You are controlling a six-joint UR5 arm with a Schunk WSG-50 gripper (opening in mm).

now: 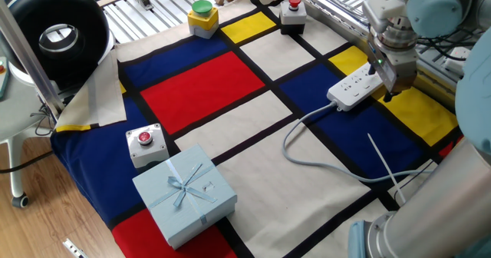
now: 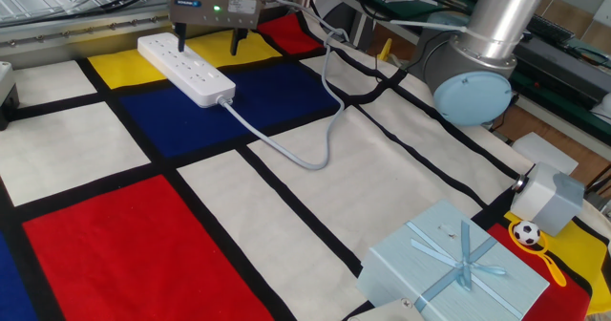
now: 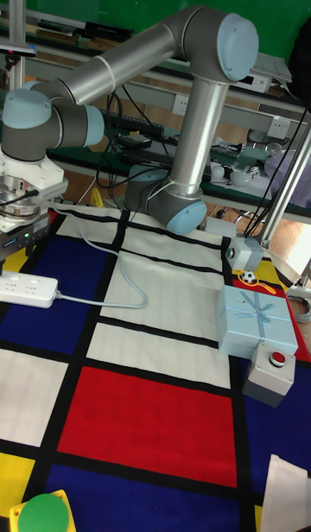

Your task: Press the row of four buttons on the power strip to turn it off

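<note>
The power strip (image 2: 185, 68) lies flat on the worktop (image 2: 115, 264), up at eleven o'clock in the other fixed view, across the seam between the yellow panel (image 2: 124, 65) and the blue panel (image 2: 229, 106) of the checked cloth. Its pale grey cable (image 2: 296, 151) leaves the near end and curls toward four o'clock, then climbs back to one o'clock. The four buttons along its top face are small but can be picked out.

The gripper (image 2: 206, 46) hangs right over the far half of the strip, a green light glowing on its body. The jaws stand wide: one finger (image 2: 179, 42) comes down onto the strip's far end, though I can't tell whether it is actually touching, and the other sits past the strip's edge at three o'clock of it, over the yellow.

In one fixed view the strip (image 1: 354, 87) sits at two o'clock, the gripper (image 1: 383, 85) low on its far end. At twelve o'clock stand a green dome button on a yellow box (image 1: 202, 18) and a red button on a black box (image 1: 292, 15). At seven o'clock, a red button on a grey box (image 1: 145, 144) touches a pale blue gift box (image 1: 184, 193).
</note>
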